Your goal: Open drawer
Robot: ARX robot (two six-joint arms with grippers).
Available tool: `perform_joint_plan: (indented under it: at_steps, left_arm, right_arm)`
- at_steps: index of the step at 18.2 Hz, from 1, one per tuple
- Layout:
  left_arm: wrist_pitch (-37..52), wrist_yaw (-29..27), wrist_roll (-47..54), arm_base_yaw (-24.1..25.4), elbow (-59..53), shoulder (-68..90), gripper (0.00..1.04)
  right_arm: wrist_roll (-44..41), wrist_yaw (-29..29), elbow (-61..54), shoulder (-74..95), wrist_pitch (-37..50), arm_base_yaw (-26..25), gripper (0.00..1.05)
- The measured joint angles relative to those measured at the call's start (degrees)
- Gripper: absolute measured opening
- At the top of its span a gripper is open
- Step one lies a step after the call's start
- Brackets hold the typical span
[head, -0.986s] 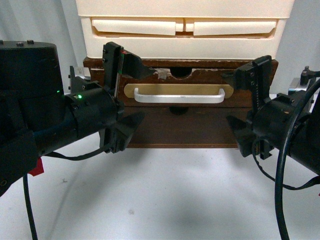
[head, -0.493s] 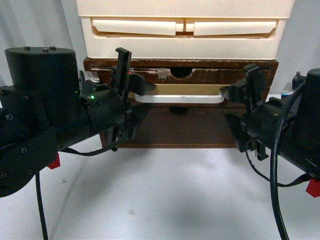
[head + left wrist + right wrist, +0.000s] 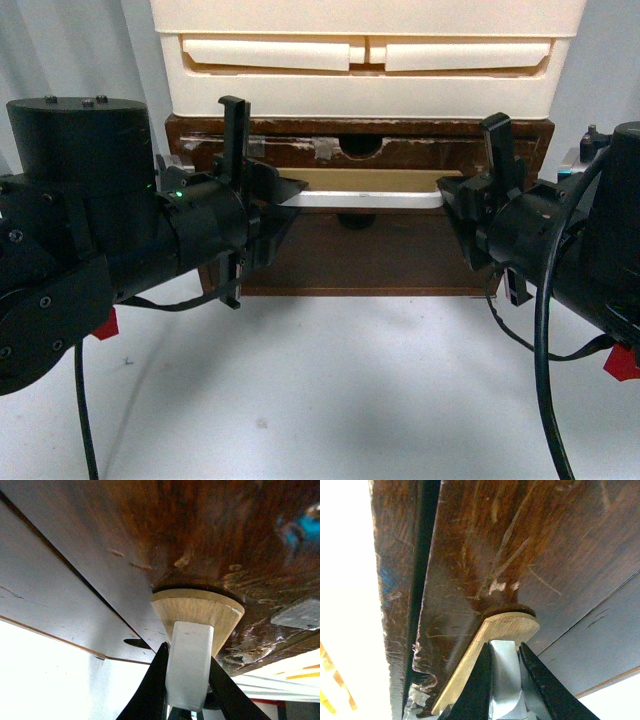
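The dark-brown worn wooden drawer [image 3: 420,152] sits under the cream plastic drawers, with a half-round notch and tape on its top edge. Its white bar handle [image 3: 370,200] lies on a tan oval plate [image 3: 380,180]. My left gripper [image 3: 290,195] is shut on the handle's left end, and my right gripper [image 3: 450,200] is shut on its right end. In the left wrist view the black fingers [image 3: 150,690] clamp the white handle [image 3: 187,665] below the tan plate [image 3: 197,607]. In the right wrist view the fingers [image 3: 477,685] clamp the handle [image 3: 504,680] at the plate's [image 3: 505,625] end.
A cream plastic drawer unit [image 3: 370,60] stands on top of the wooden cabinet. A plain dark handleless wooden panel [image 3: 370,255] lies below the drawer. The white table [image 3: 320,400] stretches in front. Red tags [image 3: 105,325] hang near both arms.
Both grippers have moved inward to the handle's ends and turned upright. Their jaws have closed on the handle. The drawer front looks unmoved.
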Motion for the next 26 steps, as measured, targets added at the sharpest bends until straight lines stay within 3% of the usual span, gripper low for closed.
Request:
perform_joint_plan:
  at_steps: [7,13,24,25,26]
  left_arm:
    - [4.5,-0.48,-0.44,-0.17,-5.55,-1.9,0.13]
    - [10.25,-1.51,-1.46,-1.07,-17.14,-7.48,0.12]
    - [10.62,-5.01,-2.93,-3.06,-34.12,-20.04,0.12]
    - [10.95,-4.98,-2.95,-3.04,-35.06,-20.44,0.12]
    - [11.52,-4.24,-1.11,-2.91,-36.48,-20.96,0.21]
  right_arm:
    - [-0.24,0.59,-4.68,-1.79,3.08,1.27,0.12]
    - [0.9,2.32,-14.56,-6.54,7.52,4.57,0.12]
    - [3.61,5.53,-27.8,-15.78,8.15,10.97,0.11]
    - [3.58,5.66,-28.33,-15.89,8.33,11.56,0.14]
    - [3.61,5.75,-28.5,-16.15,7.17,12.04,0.24]
